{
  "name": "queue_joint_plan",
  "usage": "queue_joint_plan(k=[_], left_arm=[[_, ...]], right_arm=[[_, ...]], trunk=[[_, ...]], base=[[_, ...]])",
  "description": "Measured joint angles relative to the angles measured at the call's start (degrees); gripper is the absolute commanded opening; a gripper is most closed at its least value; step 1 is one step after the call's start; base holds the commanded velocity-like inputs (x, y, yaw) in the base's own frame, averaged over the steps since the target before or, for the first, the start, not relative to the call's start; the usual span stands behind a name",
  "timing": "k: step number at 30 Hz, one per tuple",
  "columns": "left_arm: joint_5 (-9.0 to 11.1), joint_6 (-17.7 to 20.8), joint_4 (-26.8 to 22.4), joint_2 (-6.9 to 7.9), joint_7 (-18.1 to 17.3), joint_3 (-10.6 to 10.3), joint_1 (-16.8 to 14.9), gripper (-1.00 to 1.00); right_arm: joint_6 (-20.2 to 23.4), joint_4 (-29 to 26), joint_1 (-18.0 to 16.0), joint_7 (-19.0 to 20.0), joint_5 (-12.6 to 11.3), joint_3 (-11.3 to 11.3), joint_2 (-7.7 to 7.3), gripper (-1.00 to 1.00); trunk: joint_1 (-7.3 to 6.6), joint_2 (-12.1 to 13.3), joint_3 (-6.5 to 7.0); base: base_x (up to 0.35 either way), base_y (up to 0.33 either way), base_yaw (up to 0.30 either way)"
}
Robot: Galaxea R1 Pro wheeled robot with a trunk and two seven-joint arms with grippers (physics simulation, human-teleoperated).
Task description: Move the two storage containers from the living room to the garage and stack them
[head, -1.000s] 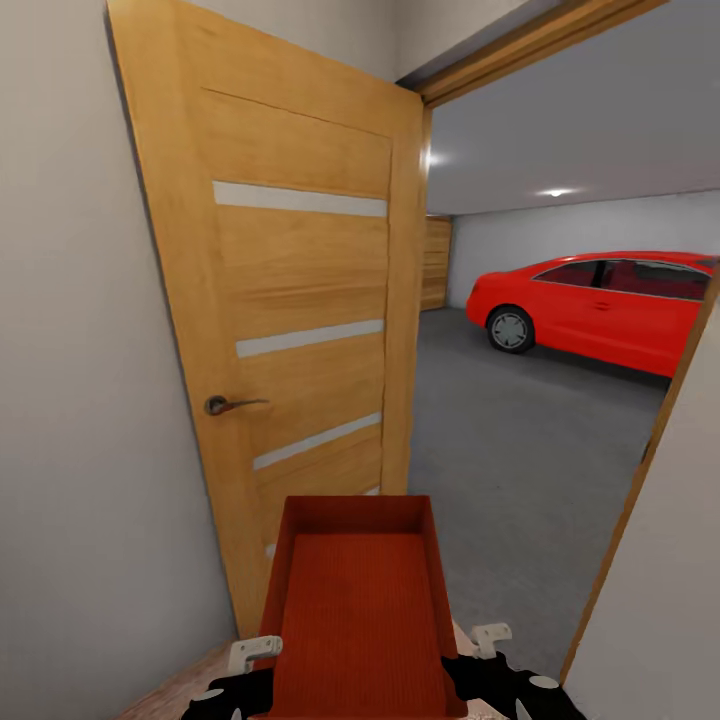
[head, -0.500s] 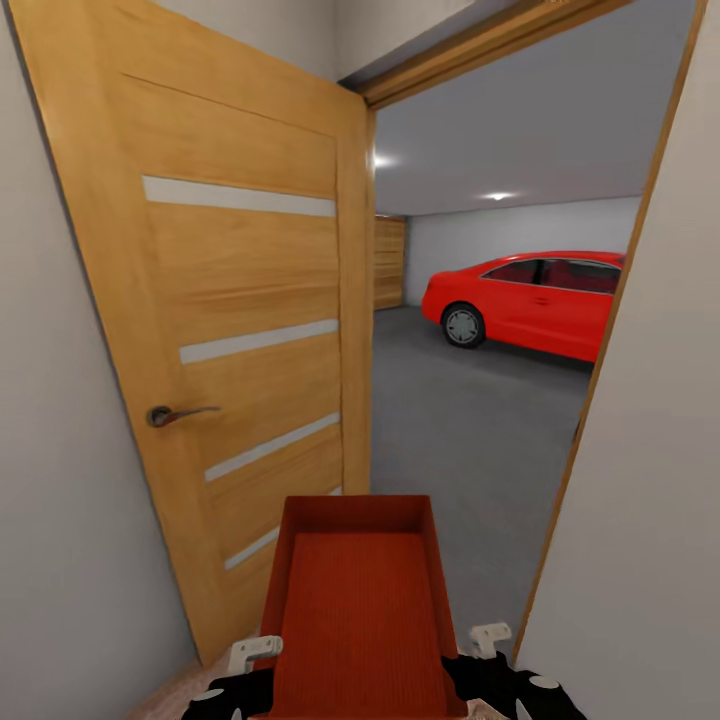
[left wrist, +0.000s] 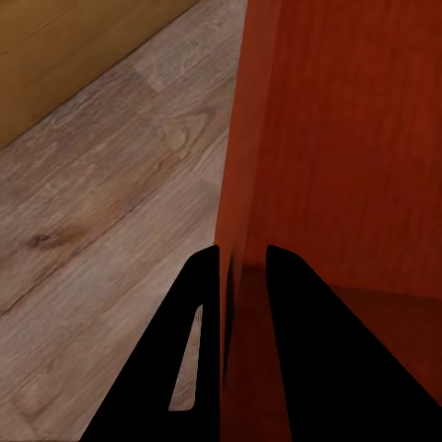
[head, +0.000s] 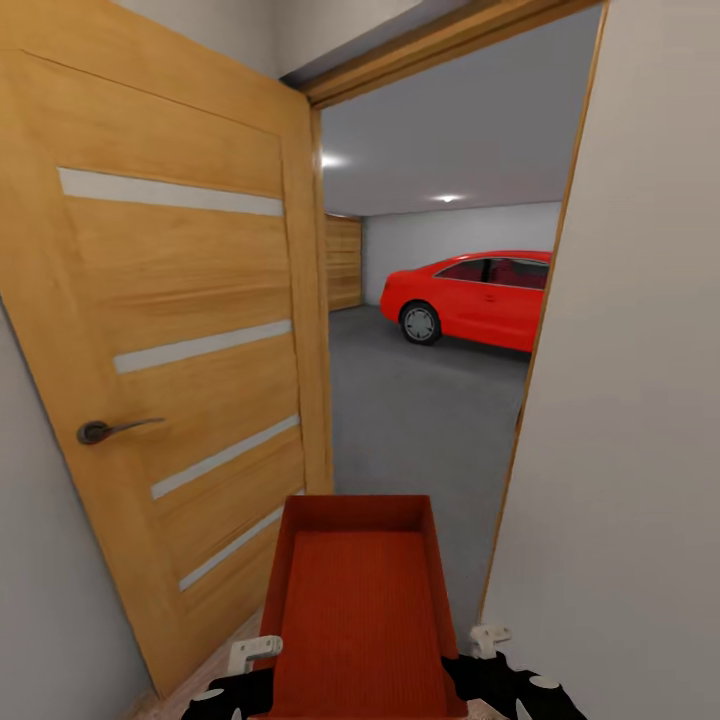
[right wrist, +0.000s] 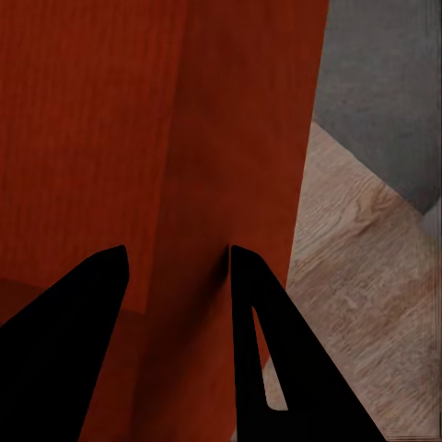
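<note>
One orange-red storage container (head: 360, 600), lidless, is held low in front of me between both arms. My left gripper (head: 252, 658) is shut on its left wall, its black fingers (left wrist: 198, 350) pinching the thin edge (left wrist: 241, 184). On the opposite wall my right gripper (head: 490, 640) is also shut, with the red side (right wrist: 175, 166) between its fingers (right wrist: 262, 350). Through the doorway lies the garage's dark grey concrete floor (head: 420, 420). The second container is out of view.
An open wooden door (head: 180, 350) with a lever handle (head: 105, 430) stands close on my left. The door frame (head: 540, 330) and a pale wall (head: 640, 400) are close on my right. A red car (head: 470, 295) is parked deep in the garage. Light wood planks (left wrist: 110, 212) lie underfoot.
The whole view has swung, so door, doorway and car sit further left in the picture: the camera moved. The container and both grippers keep their place in the view.
</note>
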Motion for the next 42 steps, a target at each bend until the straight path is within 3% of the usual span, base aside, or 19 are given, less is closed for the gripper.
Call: queue_joint_plan(k=[16, 24, 42], left_arm=[[0.01, 0.05, 0.00, 0.02, 0.00, 0.00, 0.00, -1.00], [0.02, 0.02, -0.03, 0.02, -0.01, 0.00, 0.02, -1.00], [0.03, 0.02, -0.04, 0.01, 0.00, 0.02, 0.02, -1.00]], right_arm=[[0.04, 0.01, 0.00, -0.01, 0.02, -0.01, 0.02, -1.00], [-0.01, 0.03, -0.02, 0.01, 0.02, -0.02, 0.02, -1.00], [-0.04, 0.04, -0.02, 0.02, 0.02, -0.01, 0.02, -1.00]], trunk=[[0.00, 0.00, 0.00], [0.00, 0.00, 0.00], [-0.01, 0.00, 0.00]], base=[[0.000, 0.000, -0.278], [0.007, 0.015, -0.031], [0.123, 0.230, 0.000]])
